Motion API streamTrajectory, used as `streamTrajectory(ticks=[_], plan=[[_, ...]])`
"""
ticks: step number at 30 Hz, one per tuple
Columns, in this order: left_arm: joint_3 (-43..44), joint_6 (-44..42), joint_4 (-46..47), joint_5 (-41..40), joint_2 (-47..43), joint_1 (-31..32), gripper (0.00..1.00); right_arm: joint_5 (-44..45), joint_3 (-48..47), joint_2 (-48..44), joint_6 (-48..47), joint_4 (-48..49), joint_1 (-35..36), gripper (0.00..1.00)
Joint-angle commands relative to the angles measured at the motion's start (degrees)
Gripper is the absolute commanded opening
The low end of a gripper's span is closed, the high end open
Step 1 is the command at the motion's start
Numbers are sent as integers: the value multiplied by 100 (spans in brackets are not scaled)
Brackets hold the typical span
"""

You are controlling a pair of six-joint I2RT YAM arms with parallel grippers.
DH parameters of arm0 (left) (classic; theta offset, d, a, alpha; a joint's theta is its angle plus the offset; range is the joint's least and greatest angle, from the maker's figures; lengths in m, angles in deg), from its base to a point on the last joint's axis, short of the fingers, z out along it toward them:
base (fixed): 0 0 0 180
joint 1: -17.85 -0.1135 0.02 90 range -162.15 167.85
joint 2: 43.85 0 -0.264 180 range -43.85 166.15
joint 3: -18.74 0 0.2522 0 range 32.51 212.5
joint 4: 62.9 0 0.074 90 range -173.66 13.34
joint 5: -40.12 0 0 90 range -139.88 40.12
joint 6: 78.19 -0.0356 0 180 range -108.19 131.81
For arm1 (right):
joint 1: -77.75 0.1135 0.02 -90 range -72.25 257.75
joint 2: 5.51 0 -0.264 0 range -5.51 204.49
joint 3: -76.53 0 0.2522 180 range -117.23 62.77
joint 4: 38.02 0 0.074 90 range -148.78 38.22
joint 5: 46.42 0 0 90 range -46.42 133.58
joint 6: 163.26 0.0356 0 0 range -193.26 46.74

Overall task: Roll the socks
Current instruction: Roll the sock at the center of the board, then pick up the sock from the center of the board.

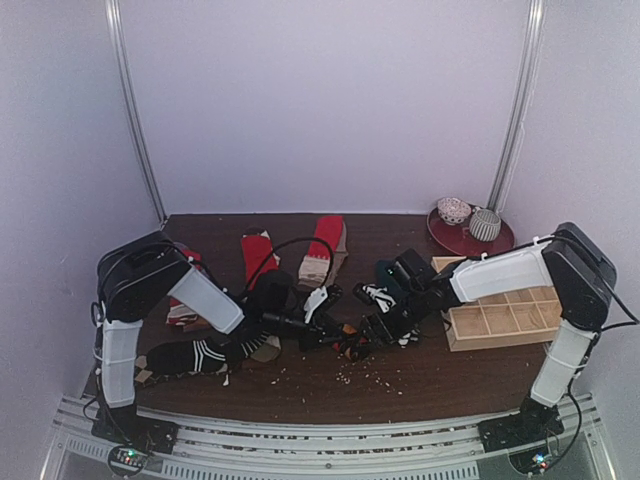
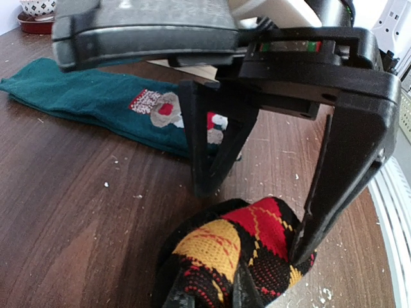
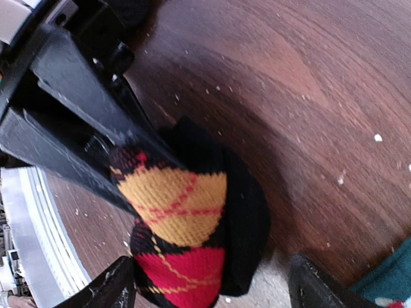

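Pinched in shut left gripper (image 3: 144,183), lower centre: argyle sock roll (image 3: 186,218), soft, light, prob. springy. Astride it right gripper (image 2: 252,221), wide open, empty. Better to grab across thick middle.

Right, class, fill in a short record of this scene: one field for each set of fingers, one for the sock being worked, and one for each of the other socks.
left fingers: shut on the argyle sock
right fingers: wide open, straddling that sock, not gripping
argyle sock: bunched into a rough roll
teal sock: flat on the table, monkey figure facing up
red-and-beige socks: at the back
striped sock: near left
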Motion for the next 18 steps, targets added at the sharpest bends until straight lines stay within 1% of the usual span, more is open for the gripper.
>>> streamTrajectory(ticks=[1,4,10,18], plan=[[-272,-102,-1378,-794,445,-37,0,-317,-89,160,227,303,-1,83],[-260,-101,-1382,-785,448,-37,0,-435,-92,312,275,369,8,82],[-263,-111,-1385,-795,457,-37,0,-592,133,407,464,617,89,72],[-249,-121,-1411,-785,457,-36,0,-716,251,656,664,930,133,43]])
